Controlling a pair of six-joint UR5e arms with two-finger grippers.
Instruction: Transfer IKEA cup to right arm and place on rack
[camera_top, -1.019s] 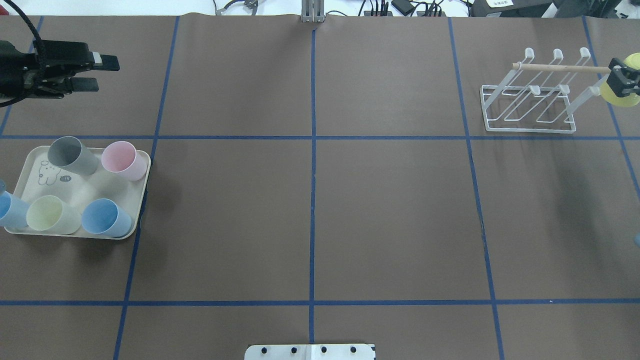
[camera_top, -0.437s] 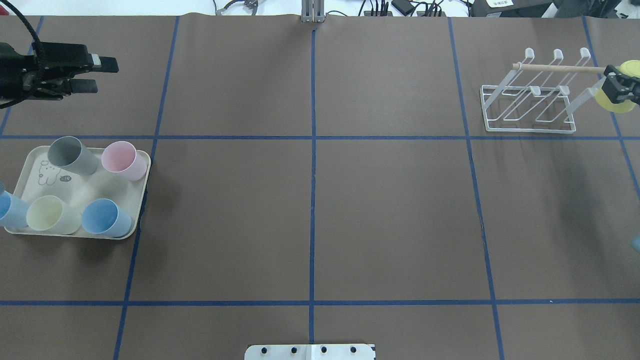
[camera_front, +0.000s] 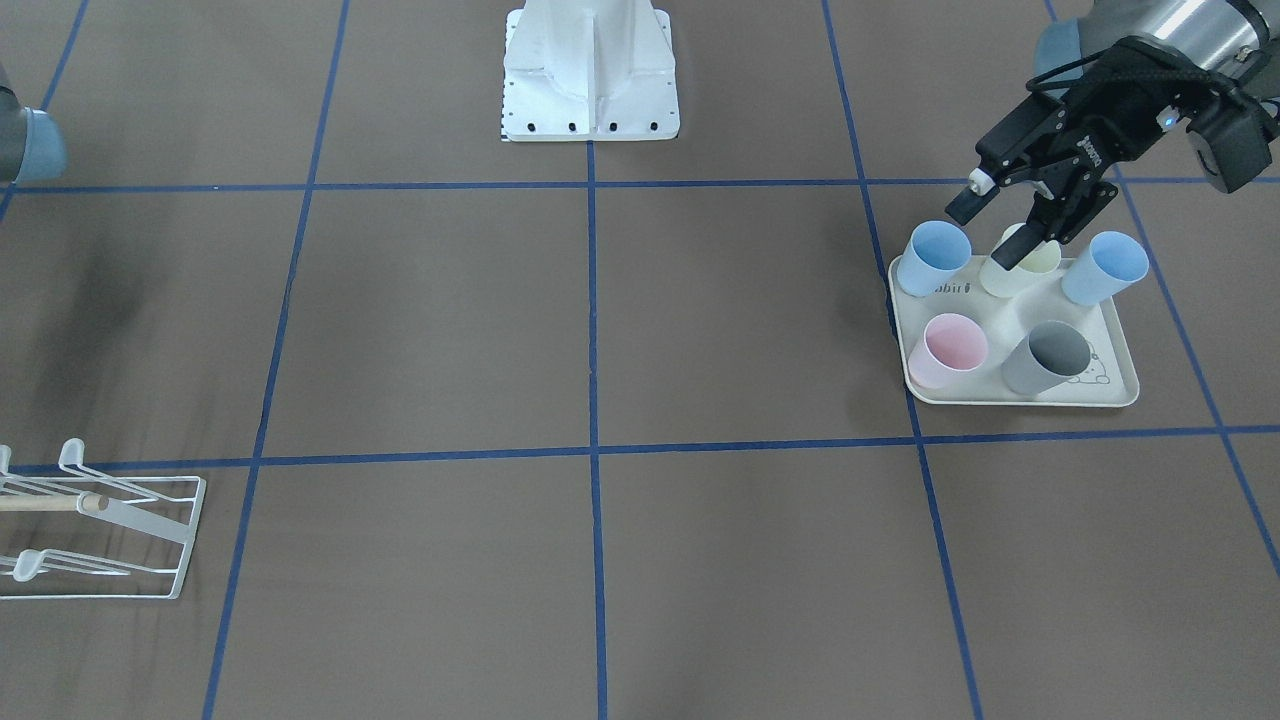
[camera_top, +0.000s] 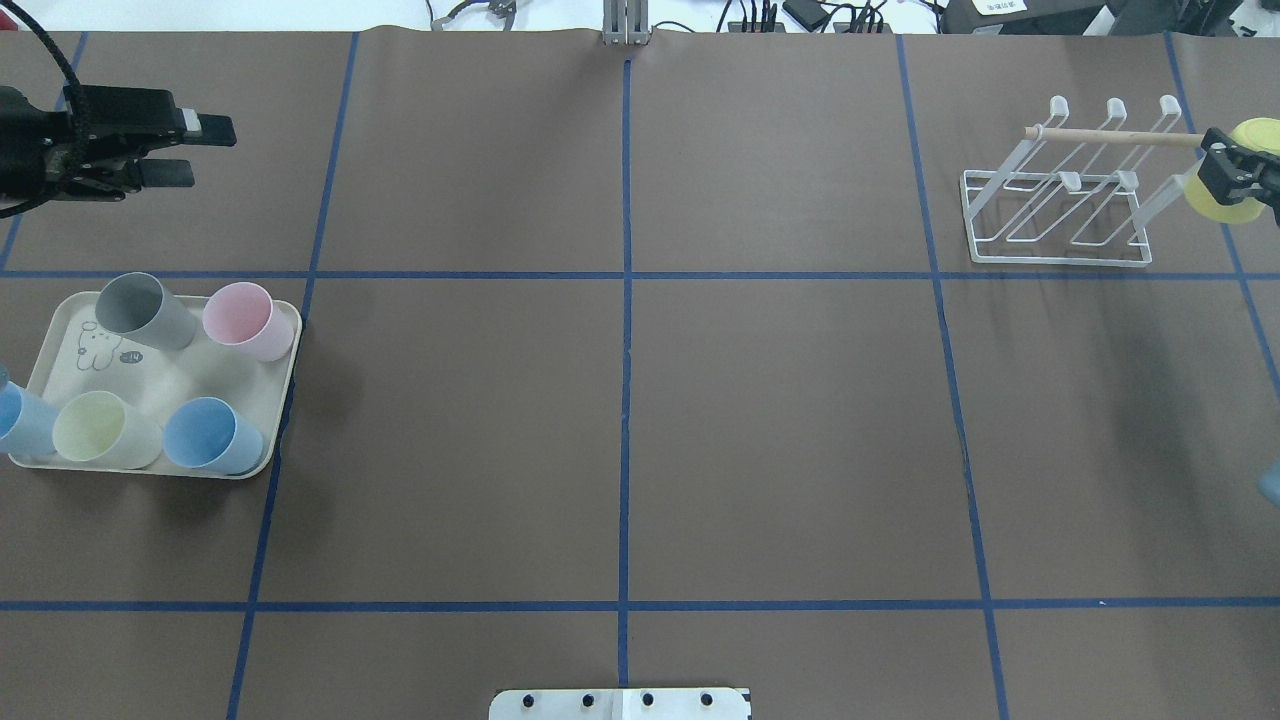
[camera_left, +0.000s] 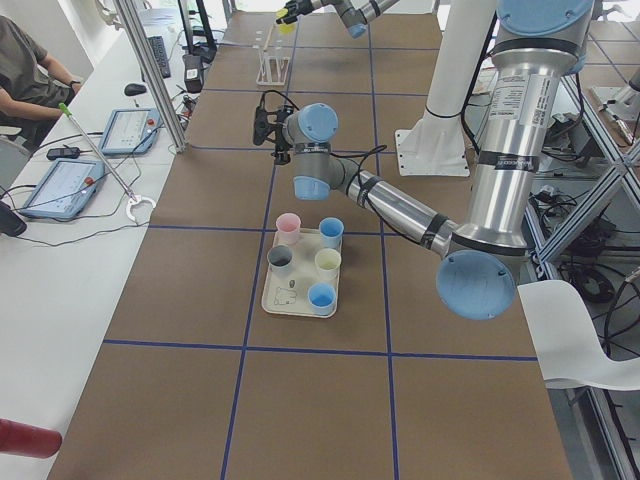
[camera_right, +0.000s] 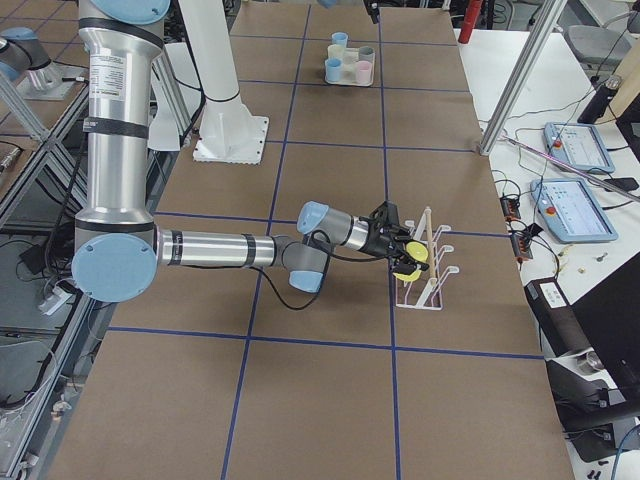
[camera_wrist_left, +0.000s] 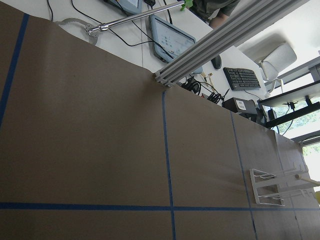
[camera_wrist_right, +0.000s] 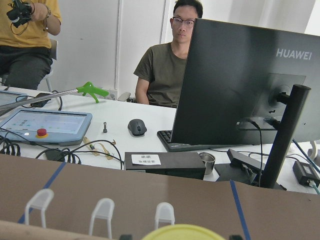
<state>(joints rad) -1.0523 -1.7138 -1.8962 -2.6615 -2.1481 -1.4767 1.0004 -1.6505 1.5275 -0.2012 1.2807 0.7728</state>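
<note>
The IKEA cup (camera_top: 1222, 198), yellow-green, hangs at the right edge of the overhead view with my right gripper (camera_top: 1232, 172) shut on it. It sits just off the right end of the white wire rack (camera_top: 1060, 262), level with the wooden rod (camera_top: 1110, 135). From the side, the cup (camera_right: 406, 264) is against the rack (camera_right: 428, 285). The right wrist view shows the cup rim (camera_wrist_right: 182, 233) below the rack pegs (camera_wrist_right: 102, 210). My left gripper (camera_top: 195, 150) is open and empty at the far left, above and beyond the tray.
A cream tray (camera_top: 285, 400) at the left holds several cups: grey (camera_top: 140, 310), pink (camera_top: 245, 320), blue (camera_top: 210, 435) and pale yellow (camera_top: 100, 430). The robot base (camera_front: 590, 70) is at the table's centre edge. People sit behind monitors beyond the far edge.
My right gripper has carried the yellow-green cup slightly left, closer to the rack's end. The left gripper has barely shifted and stays open.
</note>
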